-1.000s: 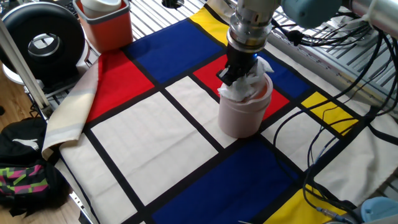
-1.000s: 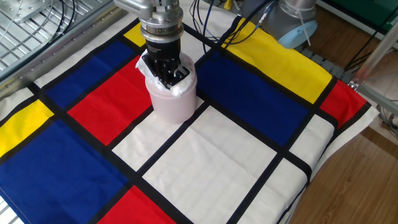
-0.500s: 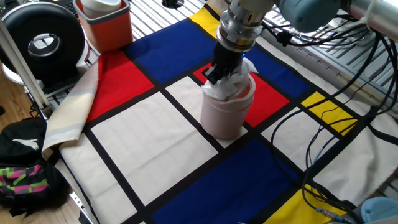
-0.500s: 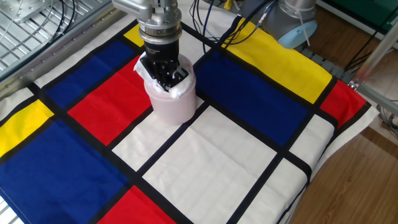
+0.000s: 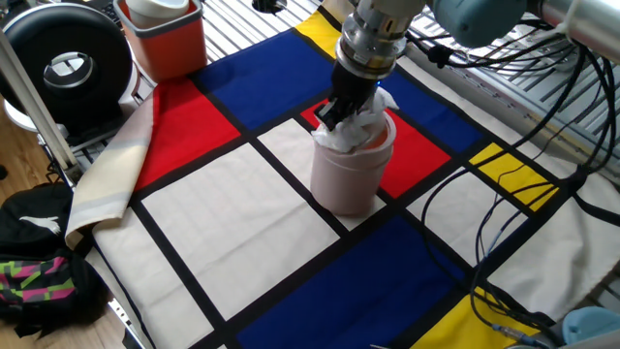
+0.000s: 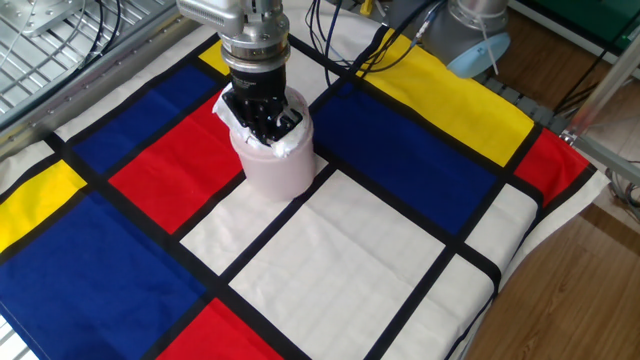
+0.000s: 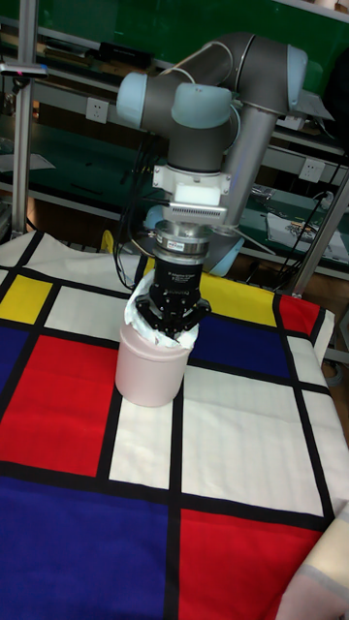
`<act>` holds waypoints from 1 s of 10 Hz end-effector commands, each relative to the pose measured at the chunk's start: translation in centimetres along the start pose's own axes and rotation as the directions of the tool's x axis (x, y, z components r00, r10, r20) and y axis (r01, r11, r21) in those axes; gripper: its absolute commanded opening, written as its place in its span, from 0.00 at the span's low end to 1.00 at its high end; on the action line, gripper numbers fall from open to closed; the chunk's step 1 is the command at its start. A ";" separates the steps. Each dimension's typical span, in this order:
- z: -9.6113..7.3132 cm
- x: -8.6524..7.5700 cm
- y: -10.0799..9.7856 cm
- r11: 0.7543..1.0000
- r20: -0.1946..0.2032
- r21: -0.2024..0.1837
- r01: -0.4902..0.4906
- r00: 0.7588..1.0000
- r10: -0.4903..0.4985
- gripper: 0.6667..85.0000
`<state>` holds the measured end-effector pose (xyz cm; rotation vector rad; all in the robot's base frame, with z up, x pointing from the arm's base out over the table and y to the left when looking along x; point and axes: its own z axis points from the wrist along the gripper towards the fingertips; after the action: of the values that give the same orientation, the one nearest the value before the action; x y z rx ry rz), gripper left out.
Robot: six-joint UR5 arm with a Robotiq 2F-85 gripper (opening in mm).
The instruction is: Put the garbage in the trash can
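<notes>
The gripper [image 7: 173,325] points straight down into the mouth of the trash can [image 7: 148,373], its fingers buried in the garbage [image 5: 363,128]; whether they clamp it or stand apart cannot be told. The white wad bulges over the rim. The can stands upright on the checkered cloth [image 6: 340,270].

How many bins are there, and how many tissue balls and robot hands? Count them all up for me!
Bins: 2, the pink trash can and the red-orange bin
Tissue wads: 1, the garbage at the pink can's mouth
Robot hands: 1, the gripper
Total: 4
</notes>
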<state>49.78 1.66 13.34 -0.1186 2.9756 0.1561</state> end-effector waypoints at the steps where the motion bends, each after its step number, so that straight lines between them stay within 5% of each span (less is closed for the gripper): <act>1: -0.5 -0.5 0.6 0.999 0.000 0.006 -0.033 0.999 0.033 0.07; 5: -1.0 -0.3 -1.6 0.996 -0.016 0.081 -0.043 0.999 0.044 0.11; 10: -1.8 -0.1 -1.8 0.996 -0.047 0.087 -0.014 0.999 0.018 0.25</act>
<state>49.76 -0.42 14.41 -0.0833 3.0162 0.0246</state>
